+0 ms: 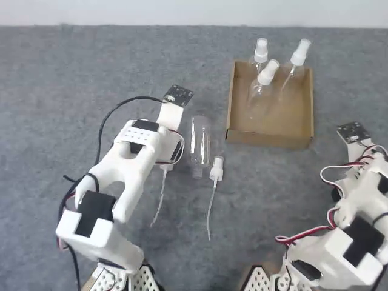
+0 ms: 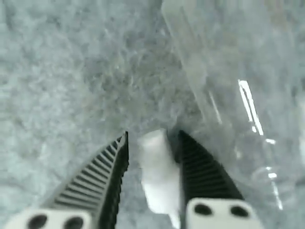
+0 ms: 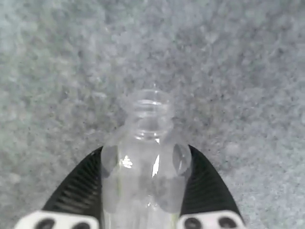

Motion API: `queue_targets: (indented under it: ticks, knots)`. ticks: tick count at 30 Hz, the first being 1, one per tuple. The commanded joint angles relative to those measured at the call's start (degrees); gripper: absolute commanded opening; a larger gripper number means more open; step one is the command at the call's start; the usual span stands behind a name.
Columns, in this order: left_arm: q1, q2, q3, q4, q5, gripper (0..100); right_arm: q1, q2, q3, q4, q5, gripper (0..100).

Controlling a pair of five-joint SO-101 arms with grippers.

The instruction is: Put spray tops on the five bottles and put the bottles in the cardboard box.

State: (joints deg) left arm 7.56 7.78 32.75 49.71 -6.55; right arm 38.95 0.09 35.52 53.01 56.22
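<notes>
From above, three capped bottles are seen in the box, a bare bottle on the table. Left wrist: the left hand is spread about a top — judged light, best taken by its head. Right wrist: the right hand is clamped on an open bottle — likely slick, thin-walled. No print is legible.

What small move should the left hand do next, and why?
Probably close the left hand on the spray top: its fingers stand on both sides of it, with a small gap on one side. The right hand holds an uncapped bottle, ready for it.
</notes>
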Motion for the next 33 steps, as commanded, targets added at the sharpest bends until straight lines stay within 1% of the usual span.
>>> queue_targets:
  ticks: [1,4,9,12,15,18,21,25,27,30,33]
  knots:
    - [0.09,-1.14,-2.33,0.79,-0.44,6,0.57,-0.4,-3.34,-0.57,0.62,0.6]
    - [-0.09,-1.14,-2.33,1.41,-0.44,1,0.57,-0.4,-3.34,-0.48,0.53,0.6]
    - [-0.09,-3.43,-3.03,4.84,-0.44,1,0.57,-0.4,-3.34,-0.48,0.44,0.6]
    - [-0.97,-10.2,-2.68,7.65,-0.26,1,0.57,-0.92,-3.34,-0.48,0.44,0.7]
    - [-2.37,-20.57,-0.13,9.85,-0.09,1,0.48,-0.92,-3.52,-0.4,0.26,0.7]
    - [-3.87,-30.77,2.86,12.84,-0.09,1,0.22,-0.92,-3.6,-0.4,-2.11,1.5]
    - [-4.75,-38.77,5.85,15.38,-0.09,1,0.04,-1.01,-3.6,-0.4,-3.87,11.3]
    - [-4.48,-46.15,11.56,15.3,-0.09,1,-0.84,-1.1,-4.48,0.22,-5.27,24.6]
    - [-4.31,-48.35,14.37,13.63,0.0,1,-1.71,-1.1,-7.3,3.65,-5.27,26.5]
    - [-4.31,-49.41,18.42,9.67,1.32,1,-3.56,-0.84,-15.47,13.41,-5.89,26.4]
    - [-4.48,-49.41,21.14,6.86,2.11,1,-5.41,-0.4,-24.53,21.85,-8.97,26.4]
